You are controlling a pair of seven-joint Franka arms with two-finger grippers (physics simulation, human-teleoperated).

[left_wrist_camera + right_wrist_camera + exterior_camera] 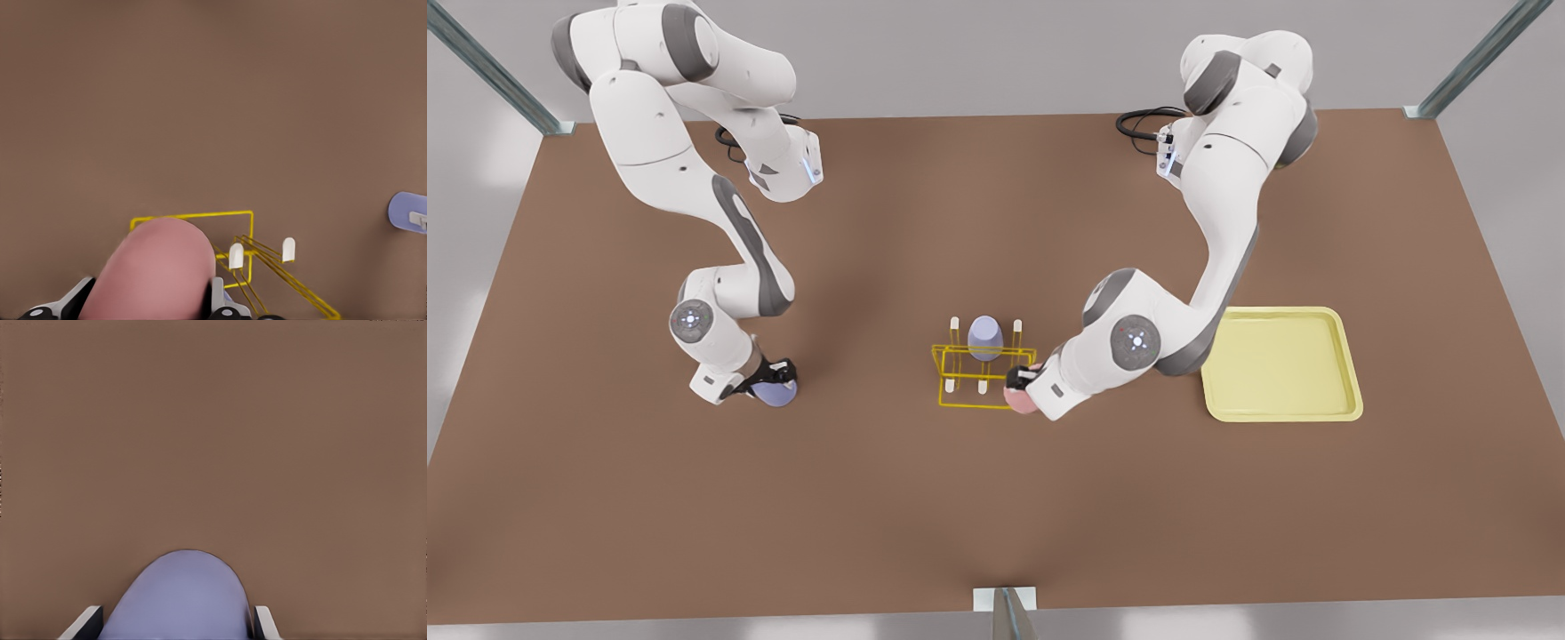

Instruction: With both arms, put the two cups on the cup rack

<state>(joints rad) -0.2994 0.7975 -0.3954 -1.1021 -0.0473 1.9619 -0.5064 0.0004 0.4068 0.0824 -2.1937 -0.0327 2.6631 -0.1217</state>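
Observation:
My left gripper [1017,385] [150,303] is shut on the pale pink cup [1021,401] [157,270], at the corner of the yellow cup rack [971,389] [193,217] on the front view's right. White-tipped pegs [236,255] stand just beside the pink cup. One lavender cup [985,337] sits on a back peg of the rack. Far off on the front view's left, my right gripper [775,375] [175,628] is shut on another lavender cup [775,392] [180,597] [405,211], low over the brown table.
A flat pale-yellow tray [1280,363] lies on the front view's right, behind my left arm's elbow. The brown table [996,516] spreads wide between the two grippers and toward the near edge. Metal frame posts stand at the table's corners.

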